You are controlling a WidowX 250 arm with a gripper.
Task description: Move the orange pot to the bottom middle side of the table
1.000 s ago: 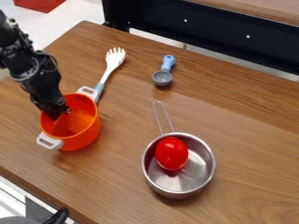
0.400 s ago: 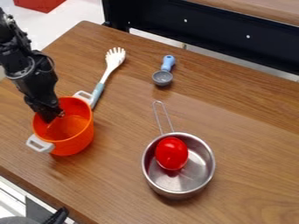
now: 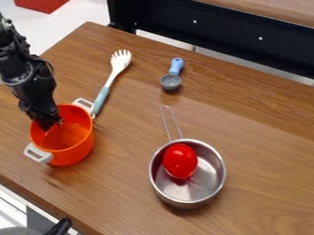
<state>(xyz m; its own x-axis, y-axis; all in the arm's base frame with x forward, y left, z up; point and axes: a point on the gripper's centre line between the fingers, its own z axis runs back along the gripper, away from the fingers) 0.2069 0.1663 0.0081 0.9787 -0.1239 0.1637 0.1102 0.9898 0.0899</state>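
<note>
The gripper is at the left of the view, shut on the far-left rim of the orange pot, with its tip partly inside the pot. The pot is upright, its open top showing and its two white handles at the upper right and lower left. Whether its base touches the wooden table I cannot tell.
A white and teal pasta fork lies just behind the pot, close to its far handle. A small blue-handled scoop lies farther back. Right of centre stands a metal saucepan holding a red object.
The gripper and the orange pot have moved together to the left and slightly toward the near edge. More of the fork's teal handle is now uncovered.
</note>
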